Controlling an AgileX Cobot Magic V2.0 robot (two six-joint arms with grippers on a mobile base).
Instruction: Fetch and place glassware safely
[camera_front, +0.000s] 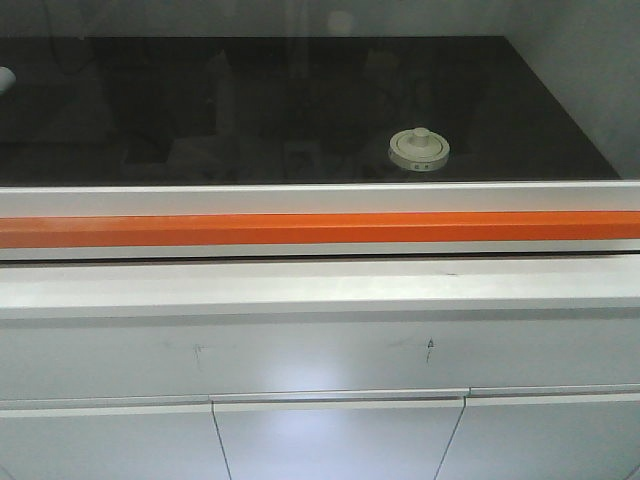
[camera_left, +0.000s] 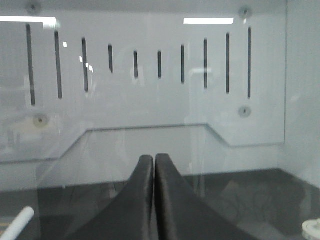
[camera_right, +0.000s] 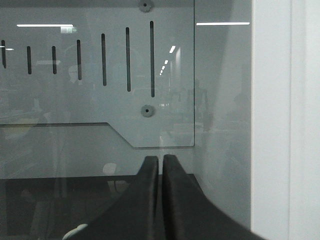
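Risk of knocking or tipping the small squat cream-white round device with a knobbed top (camera_front: 419, 148), standing near the front edge of the glossy black table (camera_front: 200, 110), right of middle. Could slip if gripped by the knob alone. Clenched tight and empty at the left claw (camera_left: 154, 164), touching nothing; same at the right claw (camera_right: 160, 164).

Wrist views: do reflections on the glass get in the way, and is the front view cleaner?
Left wrist: ceiling-light streaks and faint room reflections on the pane, soft overall. Right wrist: same reflections, image dim. Front: dark worktop mirrors faintly, device is readable.
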